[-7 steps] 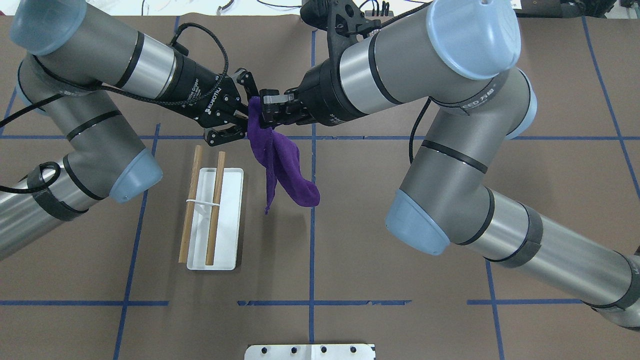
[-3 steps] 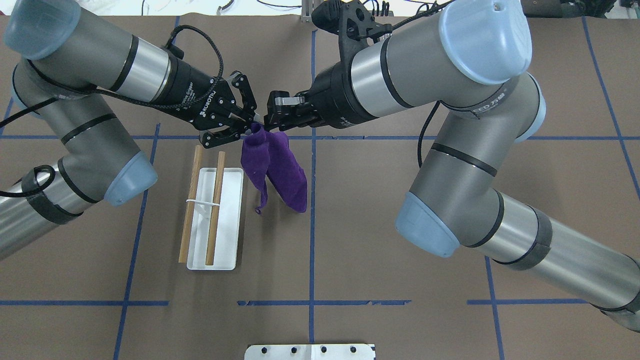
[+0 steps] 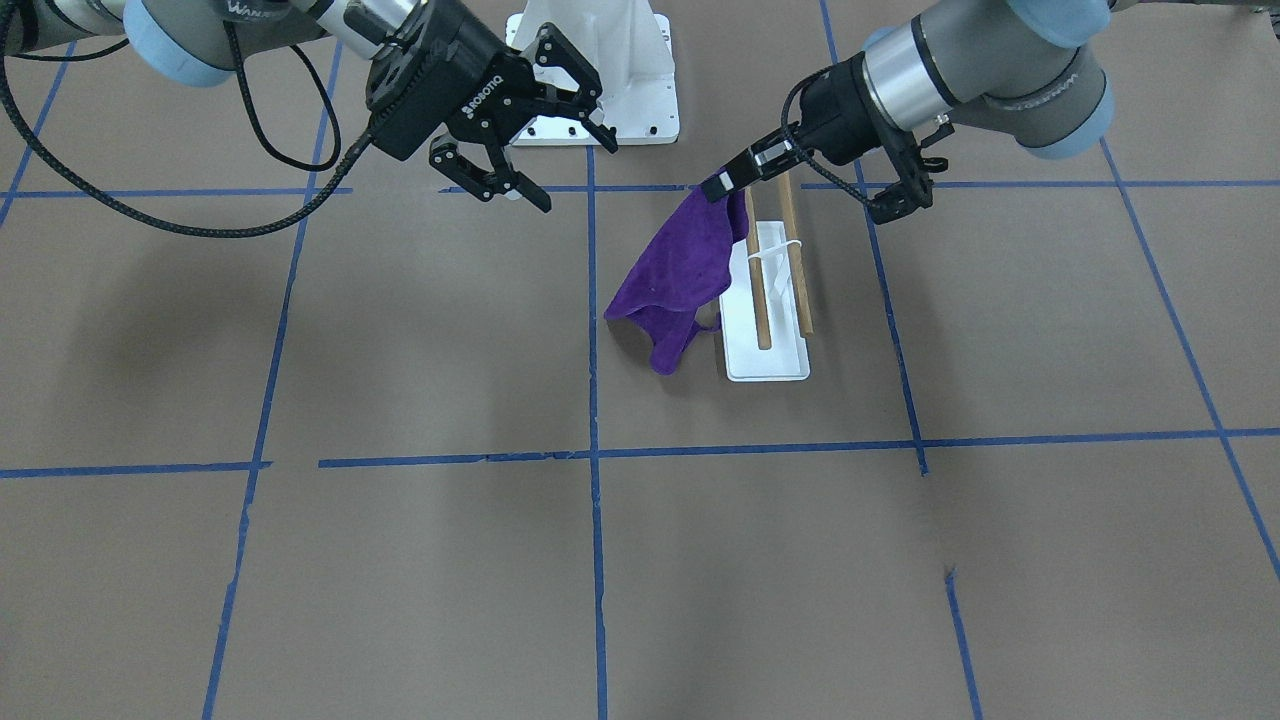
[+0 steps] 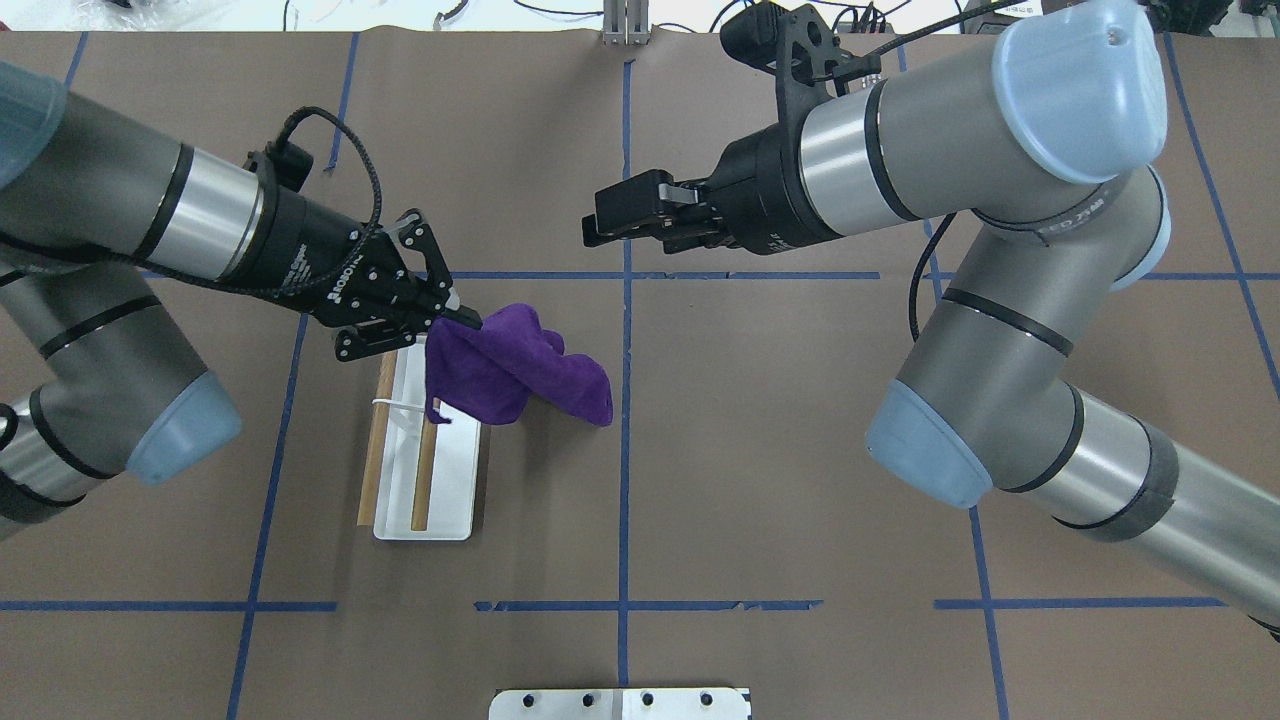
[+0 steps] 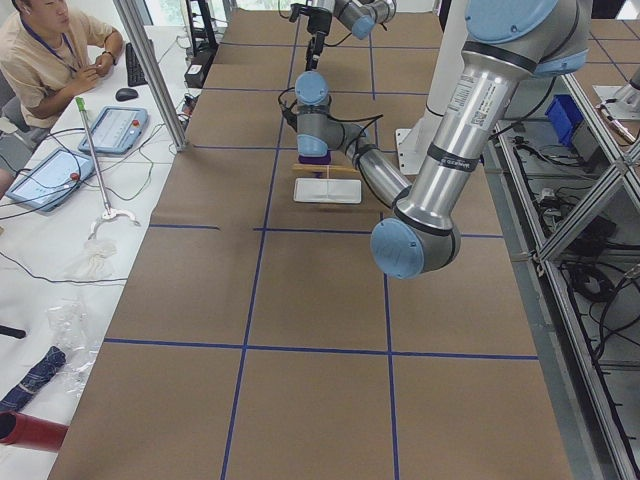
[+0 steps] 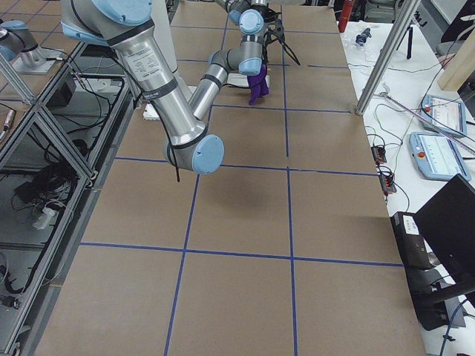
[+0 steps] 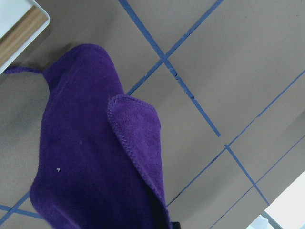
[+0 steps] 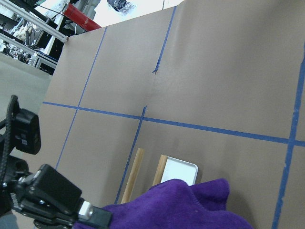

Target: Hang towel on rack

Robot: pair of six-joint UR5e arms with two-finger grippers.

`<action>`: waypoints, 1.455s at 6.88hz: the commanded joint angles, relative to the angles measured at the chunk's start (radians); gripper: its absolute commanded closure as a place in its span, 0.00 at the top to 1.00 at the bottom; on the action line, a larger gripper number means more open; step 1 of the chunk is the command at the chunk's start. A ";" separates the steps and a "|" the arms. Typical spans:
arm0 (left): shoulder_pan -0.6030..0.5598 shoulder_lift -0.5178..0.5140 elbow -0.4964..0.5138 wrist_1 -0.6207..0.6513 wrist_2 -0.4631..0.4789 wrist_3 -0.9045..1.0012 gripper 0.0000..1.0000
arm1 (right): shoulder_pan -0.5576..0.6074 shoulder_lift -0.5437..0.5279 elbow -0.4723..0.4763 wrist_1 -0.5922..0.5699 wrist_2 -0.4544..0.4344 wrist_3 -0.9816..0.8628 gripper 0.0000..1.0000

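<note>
Drooping from the left gripper (image 4: 468, 319), the purple towel (image 4: 510, 375) hangs folded.

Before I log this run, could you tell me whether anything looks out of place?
Only the towel: it hangs bunched from the left gripper by one edge, beside the rack rather than draped over its dowels.

Tabletop under brown paper (image 4: 760, 480), blue tape grid (image 4: 622, 450); white bolted pedestal (image 3: 648, 95) at robot's edge; white side bench (image 5: 40, 260) (seated operator (image 5: 50, 50), touchscreen pendants (image 5: 112, 128)); aluminium post (image 5: 152, 75); monitor (image 6: 445, 222) on same bench; lighting bright, even.
</note>
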 commanded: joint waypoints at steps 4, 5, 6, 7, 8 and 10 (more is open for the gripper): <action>-0.158 0.408 0.016 -0.399 -0.086 0.233 0.00 | 0.012 -0.042 -0.004 0.008 -0.007 0.003 1.00; -0.186 0.404 0.045 -0.399 -0.111 0.267 0.00 | 0.015 -0.048 -0.004 0.008 -0.007 0.002 1.00; -0.180 0.390 0.074 -0.397 -0.105 0.267 0.00 | 0.020 -0.061 -0.004 0.009 -0.005 0.000 1.00; -0.178 0.367 0.100 -0.399 -0.104 0.267 0.26 | 0.024 -0.065 -0.004 0.009 -0.005 0.000 1.00; -0.178 0.347 0.122 -0.397 -0.101 0.267 0.69 | 0.026 -0.074 -0.004 0.009 -0.005 0.000 1.00; -0.183 0.341 0.131 -0.397 -0.098 0.266 1.00 | 0.055 -0.104 0.001 0.031 0.002 -0.002 1.00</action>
